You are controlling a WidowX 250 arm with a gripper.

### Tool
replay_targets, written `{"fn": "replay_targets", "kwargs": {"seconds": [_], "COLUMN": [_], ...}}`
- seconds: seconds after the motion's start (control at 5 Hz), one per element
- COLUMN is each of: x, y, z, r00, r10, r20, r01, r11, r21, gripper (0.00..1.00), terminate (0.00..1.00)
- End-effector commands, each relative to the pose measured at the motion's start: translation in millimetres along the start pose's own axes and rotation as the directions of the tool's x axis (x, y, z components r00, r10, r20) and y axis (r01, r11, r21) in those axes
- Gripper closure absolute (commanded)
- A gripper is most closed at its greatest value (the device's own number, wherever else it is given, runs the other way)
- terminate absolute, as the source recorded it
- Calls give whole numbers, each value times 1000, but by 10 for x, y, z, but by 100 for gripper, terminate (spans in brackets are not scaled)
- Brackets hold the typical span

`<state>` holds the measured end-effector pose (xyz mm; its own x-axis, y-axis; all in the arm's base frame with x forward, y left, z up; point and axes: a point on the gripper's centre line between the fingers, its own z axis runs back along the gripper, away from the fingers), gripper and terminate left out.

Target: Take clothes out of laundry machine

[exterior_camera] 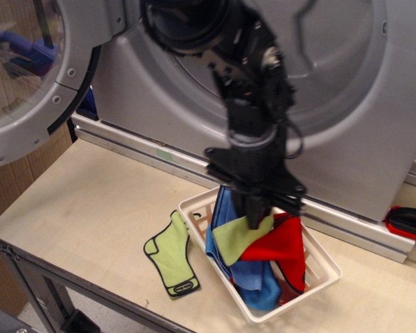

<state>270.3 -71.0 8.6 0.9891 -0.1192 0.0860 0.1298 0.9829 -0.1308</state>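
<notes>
My gripper (pixel 256 214) hangs on the black arm just above the white basket (pixel 312 283). It is shut on the lime-green cloth (pixel 237 237), which droops from the fingers onto the blue cloth (pixel 253 277) and red cloth (pixel 288 253) in the basket. The silver-grey laundry machine (pixel 360 132) stands behind, its round door (pixel 35 76) swung open to the left. The arm hides much of the drum opening.
A flat green sock-shaped piece with black edging (pixel 172 253) lies on the wooden table (pixel 83 208) left of the basket. A red and black object (pixel 409 223) sits at the right edge. The table's front edge is near.
</notes>
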Motion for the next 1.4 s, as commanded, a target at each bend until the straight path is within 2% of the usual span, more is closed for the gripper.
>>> {"fn": "replay_targets", "kwargs": {"seconds": [0.0, 0.2, 0.6, 0.8, 1.0, 1.2], "x": [-249, -149, 87, 211, 220, 220], "y": [280, 232, 185, 132, 97, 97], "z": [16, 44, 375, 677, 1029, 1029], "r00": [989, 993, 990, 986, 974, 974], "r10": [143, 113, 120, 132, 174, 174], "r20": [-25, 19, 74, 100, 146, 146], "r01": [-142, -114, -122, -137, -187, -187], "r11": [989, 993, 992, 990, 979, 979], "r21": [35, 10, 30, 44, 81, 81], "gripper": [100, 0, 0, 0, 0, 0], "terminate": [0, 0, 0, 0, 0, 0]}}
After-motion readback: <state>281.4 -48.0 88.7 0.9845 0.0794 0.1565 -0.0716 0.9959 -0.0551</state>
